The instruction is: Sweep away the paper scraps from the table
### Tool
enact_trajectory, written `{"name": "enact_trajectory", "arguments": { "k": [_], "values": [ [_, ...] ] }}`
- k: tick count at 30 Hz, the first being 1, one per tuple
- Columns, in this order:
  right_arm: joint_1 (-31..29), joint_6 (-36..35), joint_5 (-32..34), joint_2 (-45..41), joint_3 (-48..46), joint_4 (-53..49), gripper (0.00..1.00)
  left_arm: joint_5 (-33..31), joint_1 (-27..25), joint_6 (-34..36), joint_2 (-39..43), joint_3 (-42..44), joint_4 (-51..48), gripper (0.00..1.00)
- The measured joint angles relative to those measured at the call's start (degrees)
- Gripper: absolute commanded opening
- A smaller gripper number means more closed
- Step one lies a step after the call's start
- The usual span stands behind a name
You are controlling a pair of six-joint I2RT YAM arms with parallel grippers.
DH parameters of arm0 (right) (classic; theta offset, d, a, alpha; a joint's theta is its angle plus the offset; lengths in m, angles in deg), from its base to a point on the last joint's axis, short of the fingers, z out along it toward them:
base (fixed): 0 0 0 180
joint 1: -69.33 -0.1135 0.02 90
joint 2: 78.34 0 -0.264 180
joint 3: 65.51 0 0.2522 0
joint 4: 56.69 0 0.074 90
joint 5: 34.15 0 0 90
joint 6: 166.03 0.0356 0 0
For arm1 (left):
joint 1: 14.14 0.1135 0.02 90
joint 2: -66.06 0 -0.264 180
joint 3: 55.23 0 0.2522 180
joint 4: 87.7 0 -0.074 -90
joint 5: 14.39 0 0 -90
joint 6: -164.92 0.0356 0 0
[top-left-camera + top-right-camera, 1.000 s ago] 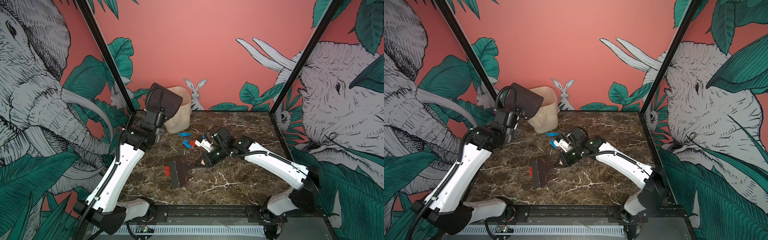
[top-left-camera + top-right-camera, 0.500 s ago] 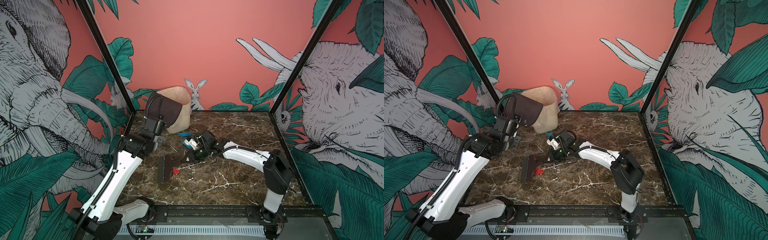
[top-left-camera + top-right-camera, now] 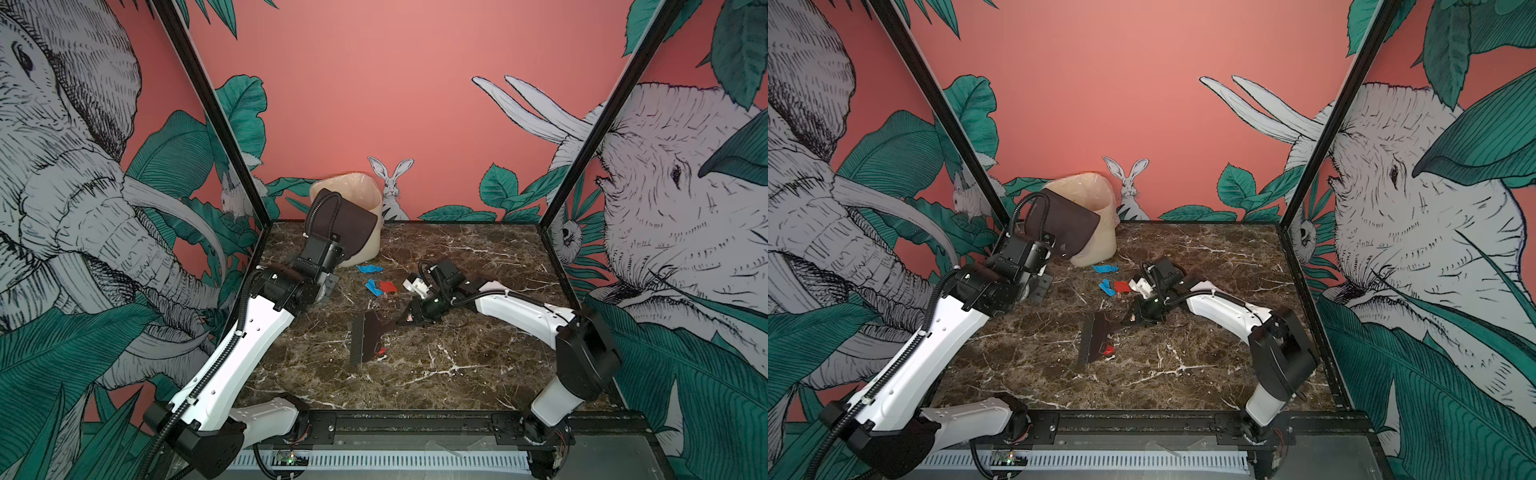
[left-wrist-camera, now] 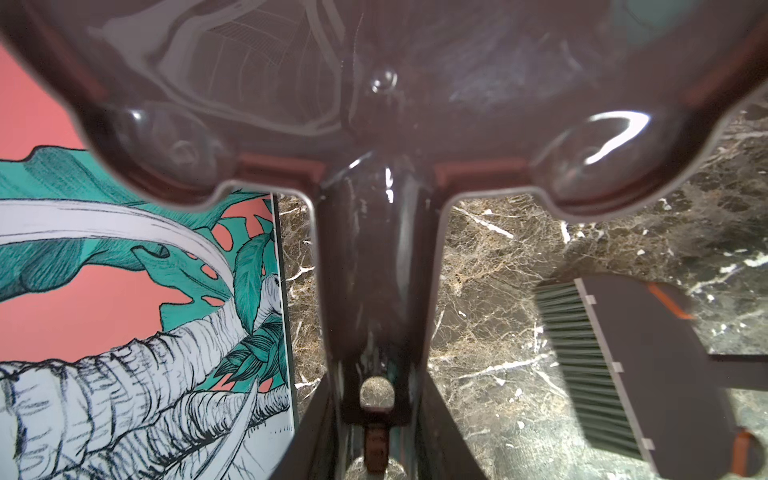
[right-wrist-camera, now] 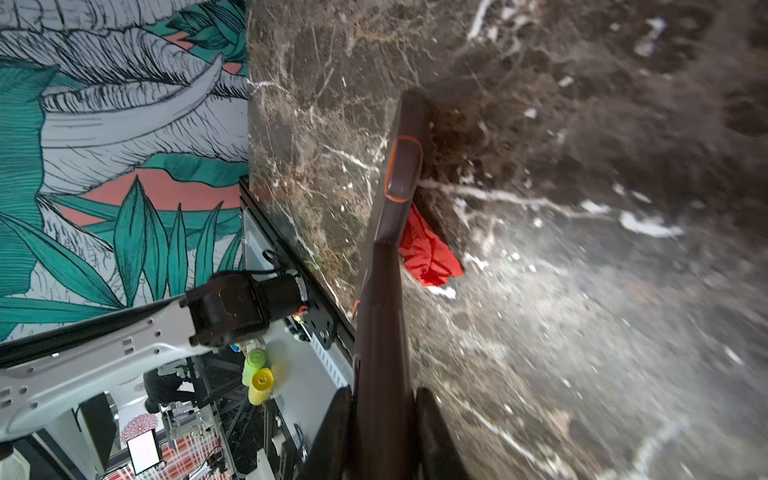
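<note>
On the table [image 3: 457,374] [image 3: 1183,374] my right gripper [image 3: 411,318] [image 3: 1136,318] [image 5: 382,415] is shut on the handle of a dark brown brush [image 3: 365,343] [image 3: 1094,343] [image 5: 382,311]. Its bristles point left. A red paper scrap [image 3: 381,352] [image 3: 1108,350] [image 5: 428,249] lies against the right side of the brush head. Two blue scraps [image 3: 369,269] [image 3: 372,287] and a red one [image 3: 387,286] lie in front of the bin. My left gripper [image 3: 320,259] [image 3: 1042,249] [image 4: 376,415] is shut on the handle of a dark brown dustpan [image 3: 349,226] [image 3: 1067,230] [image 4: 374,270], held in the air against the bin.
A cream plastic-lined bin [image 3: 365,195] [image 3: 1088,187] stands at the back left corner. A black frame edges the table, with upright posts at the back corners. The brush [image 4: 623,365] also shows in the left wrist view, beside the dustpan handle.
The brush went left past the red scrap, then came back right with the scrap at its right side. The dustpan came down a little and moved right, in front of the bin.
</note>
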Motion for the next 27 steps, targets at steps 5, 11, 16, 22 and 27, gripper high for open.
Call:
{"name": "enact_trajectory", "arguments": {
  "k": [5,11,16,22,27],
  "values": [
    [8.1,-8.7,3.3,-8.2,-1.2,-15.0,0.00,-0.2,-1.8,0.0,-0.3,0.0,0.0,0.00],
    [15.4,-18.6,10.8,-13.0,1.9,-30.8,0.00,-0.6,-4.7,-0.3,-1.1,0.0,0.0,0.00],
    [17.1,-22.6,15.4,-13.4,7.2,-38.0,0.00,-0.3,-8.1,-1.4,-2.7,0.7,-0.1,0.00],
    [17.3,-25.9,21.3,-13.2,17.4,-44.6,0.00,1.6,-14.7,-3.9,-4.8,4.3,-1.0,0.00],
    [17.3,-28.9,27.3,-13.2,23.7,-50.1,0.00,4.2,-18.4,-7.0,-4.9,9.0,-2.8,0.00]
  ]
}}
